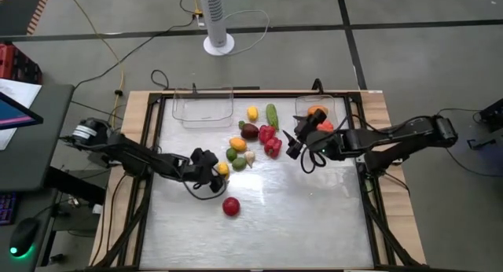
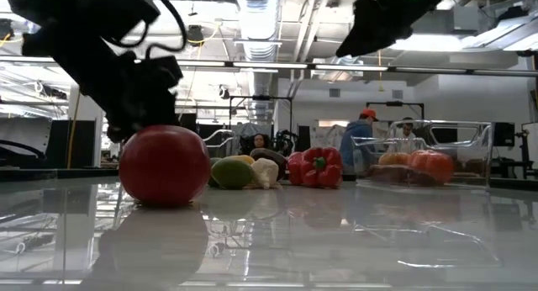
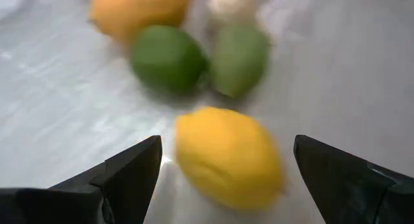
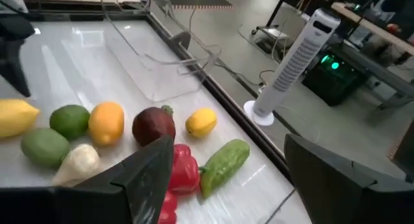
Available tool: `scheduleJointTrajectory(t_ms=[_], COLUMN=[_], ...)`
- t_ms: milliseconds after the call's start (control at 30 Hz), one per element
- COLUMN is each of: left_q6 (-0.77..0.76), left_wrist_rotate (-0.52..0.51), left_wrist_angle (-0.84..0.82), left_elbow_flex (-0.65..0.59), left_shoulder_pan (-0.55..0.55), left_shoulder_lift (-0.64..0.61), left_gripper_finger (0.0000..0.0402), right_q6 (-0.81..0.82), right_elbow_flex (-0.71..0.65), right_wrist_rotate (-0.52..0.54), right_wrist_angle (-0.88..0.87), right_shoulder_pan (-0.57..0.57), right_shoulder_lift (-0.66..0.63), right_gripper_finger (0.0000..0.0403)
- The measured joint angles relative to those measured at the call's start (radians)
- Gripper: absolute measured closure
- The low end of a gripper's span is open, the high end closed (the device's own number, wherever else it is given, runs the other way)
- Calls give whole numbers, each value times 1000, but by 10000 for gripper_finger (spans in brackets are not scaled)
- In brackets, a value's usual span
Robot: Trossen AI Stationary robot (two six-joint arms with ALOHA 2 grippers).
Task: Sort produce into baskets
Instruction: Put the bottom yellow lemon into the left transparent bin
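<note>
We're barely started: only the right basket (image 1: 302,107) holds orange pieces, most produce sits mid-table. Left gripper (image 3: 223,169) gapes around a lemon (image 3: 228,156); right gripper (image 1: 297,144) hangs empty, spread, at 2 o'clock.

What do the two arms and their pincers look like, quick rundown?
Both arms are dark, almost black, jointed links with black cables alongside. The left pincer has two flat, wedge-shaped black fingers; the right pincer looks the same. A small green light glows on the right arm.
</note>
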Motion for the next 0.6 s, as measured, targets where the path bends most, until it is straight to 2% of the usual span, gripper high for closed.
scheduleJointTrajectory(t_ms=[200,333,467,600], left_q6=[25,33,36,41], left_wrist_rotate=[3,44,41,13], left_wrist_angle=[-8,-18,-37,-69], left_elbow_flex=[40,57,66,66], left_shoulder_pan=[66,95,98,96], left_shoulder_lift=[107,155,158,127], left_gripper_finger=[74,115,164,172], right_q6=[-20,-20,-20,-19], right_elbow_flex=[-33,-34,-33,-33], right_wrist_rotate=[-45,-46,-47,-47], right_wrist_angle=[28,23,21,21], right_shoulder_pan=[-47,-42,-26,-22], right_shoulder_lift=[-18,-28,-32,-34], right_gripper_finger=[84,84,84,84])
